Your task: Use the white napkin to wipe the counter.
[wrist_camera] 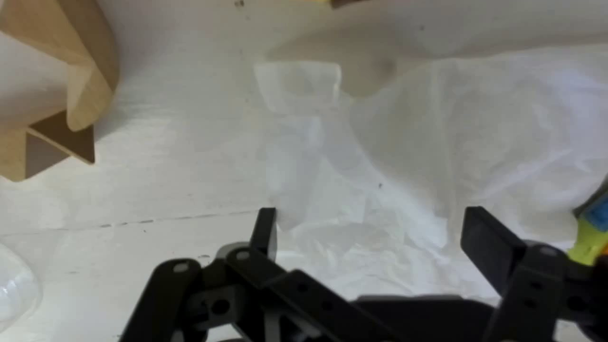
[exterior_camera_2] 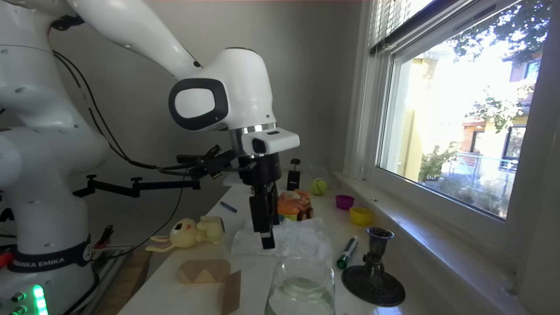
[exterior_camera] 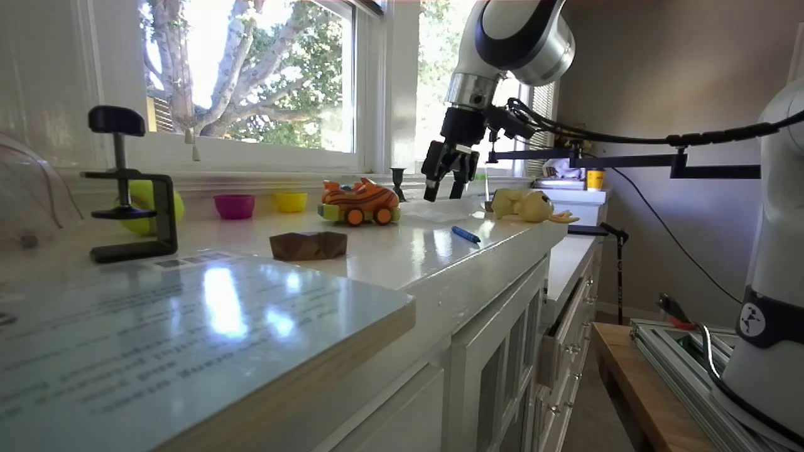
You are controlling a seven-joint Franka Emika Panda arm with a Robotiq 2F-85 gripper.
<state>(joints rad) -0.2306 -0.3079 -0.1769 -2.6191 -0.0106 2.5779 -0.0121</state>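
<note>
I am holding my pincer [wrist_camera: 370,221] empty with jaws wide apart above the counter [wrist_camera: 175,180], the rumpled white napkin [wrist_camera: 503,142] lying beneath, presumably so I am straddling enough of it to pinch.

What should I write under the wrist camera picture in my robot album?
Open jaws over a wrinkled white napkin lying on the white counter.

The black jaws stand apart over the crumpled white napkin [wrist_camera: 489,156] on the worktop [wrist_camera: 185,175]. At the wrist view's left I spot a brown angular piece [wrist_camera: 92,57] and a clear rounded object [wrist_camera: 16,287]; at its right, something green and blue [wrist_camera: 592,230].
</note>
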